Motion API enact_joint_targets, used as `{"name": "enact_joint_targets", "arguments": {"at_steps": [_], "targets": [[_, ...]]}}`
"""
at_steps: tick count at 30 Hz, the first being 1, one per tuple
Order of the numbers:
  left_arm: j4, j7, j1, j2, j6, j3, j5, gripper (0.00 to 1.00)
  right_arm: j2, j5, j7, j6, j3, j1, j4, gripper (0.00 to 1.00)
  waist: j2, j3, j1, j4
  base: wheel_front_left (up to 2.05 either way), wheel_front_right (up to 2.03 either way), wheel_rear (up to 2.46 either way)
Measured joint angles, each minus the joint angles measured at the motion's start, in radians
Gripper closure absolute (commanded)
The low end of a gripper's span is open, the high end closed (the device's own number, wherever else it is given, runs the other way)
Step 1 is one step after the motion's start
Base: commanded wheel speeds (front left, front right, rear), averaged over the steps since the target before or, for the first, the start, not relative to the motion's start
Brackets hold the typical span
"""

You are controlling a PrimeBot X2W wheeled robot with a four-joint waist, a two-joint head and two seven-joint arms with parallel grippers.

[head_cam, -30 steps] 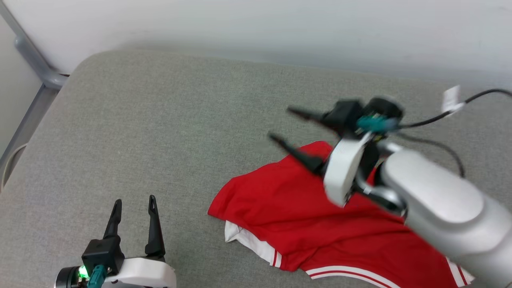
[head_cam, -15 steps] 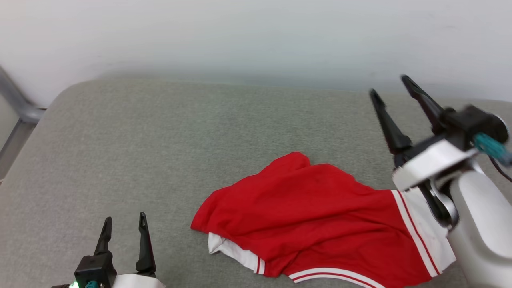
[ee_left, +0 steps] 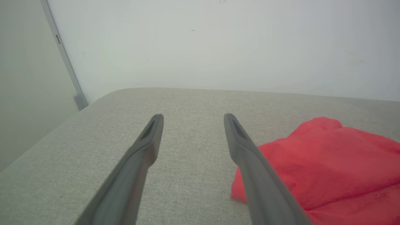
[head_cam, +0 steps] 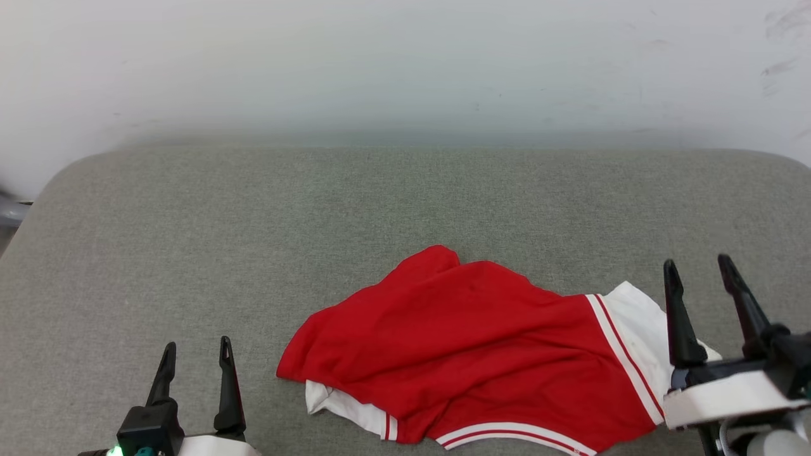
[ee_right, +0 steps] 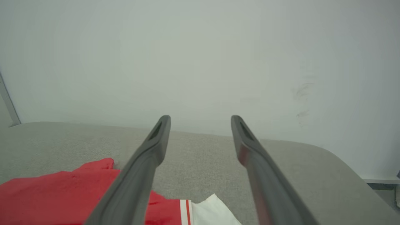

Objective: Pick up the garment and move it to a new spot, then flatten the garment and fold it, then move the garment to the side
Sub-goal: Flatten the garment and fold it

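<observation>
One garment (head_cam: 481,342) on one pad (head_cam: 253,215) | left tool (head_cam: 197,345) spread | right tool (head_cam: 696,261) spread

Open surface (head_cam: 253,209) lies ahead of the left gripper (head_cam: 197,344); the shirt (head_cam: 469,342) lies to its right, the wall (head_cam: 405,63) farther ahead.

The place looks like a plain indoor test room, not a furnished home. A bare white wall (head_cam: 405,63), marked with a few dark scuffs (head_cam: 778,66), rises straight behind a desk (head_cam: 190,221) covered in grey woven fabric with rounded corners. A grey metal post (ee_left: 64,59) runs up the wall at one side.
</observation>
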State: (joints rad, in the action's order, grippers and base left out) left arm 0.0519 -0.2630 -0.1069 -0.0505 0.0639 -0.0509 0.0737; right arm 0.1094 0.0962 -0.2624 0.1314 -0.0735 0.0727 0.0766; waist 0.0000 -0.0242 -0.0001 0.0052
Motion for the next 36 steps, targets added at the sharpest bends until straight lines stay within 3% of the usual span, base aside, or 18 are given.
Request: {"name": "enact_joint_targets", "arguments": {"at_steps": [5, 12, 17, 20, 30, 36], "targets": [[-0.016, 0.0, 0.01, -0.002, -0.027, -0.009, -0.017, 0.0, -0.044, -0.017, 0.0, 0.0, -0.02, -0.15, -0.068, 0.0, 0.0, -0.003, 0.0, -0.012, 0.0, 0.0, 0.0], [-0.008, 0.0, 0.083, -0.045, -0.095, 0.003, -0.02, 0.0, -0.052, -0.026, 0.0, 0.0, -0.03, -0.171, -0.091, 0.0, 0.0, -0.013, 0.0, -0.018, 0.0, 0.0, 0.0], [0.056, 0.034, 0.218, -0.138, -0.166, 0.044, -0.01, 0.0, -0.055, -0.046, 0.0, 0.0, -0.017, -0.16, -0.1, 0.0, 0.0, -0.031, 0.0, -0.016, 0.0, 0.0, 0.0], [0.066, 0.115, 0.325, -0.195, -0.186, 0.089, 0.035, 0.0, -0.056, -0.055, 0.0, 0.0, -0.013, -0.142, -0.103, 0.0, 0.0, -0.044, 0.0001, -0.018, 0.0, 0.0, 0.0], [0.048, 0.556, 0.618, -0.436, -0.193, 0.381, 0.412, 0.0, -0.057, -0.073, -0.001, 0.0, -0.011, -0.09, -0.105, 0.0, 0.0, -0.104, 0.0001, -0.052, 0.0, 0.0, 0.0], [0.052, 0.785, 0.732, -0.52, -0.193, 0.531, 0.557, 0.0, -0.057, -0.078, -0.001, 0.0, -0.012, -0.069, -0.104, 0.0, 0.0, -0.141, 0.0001, -0.078, 0.0, 0.0, 0.0]]}}
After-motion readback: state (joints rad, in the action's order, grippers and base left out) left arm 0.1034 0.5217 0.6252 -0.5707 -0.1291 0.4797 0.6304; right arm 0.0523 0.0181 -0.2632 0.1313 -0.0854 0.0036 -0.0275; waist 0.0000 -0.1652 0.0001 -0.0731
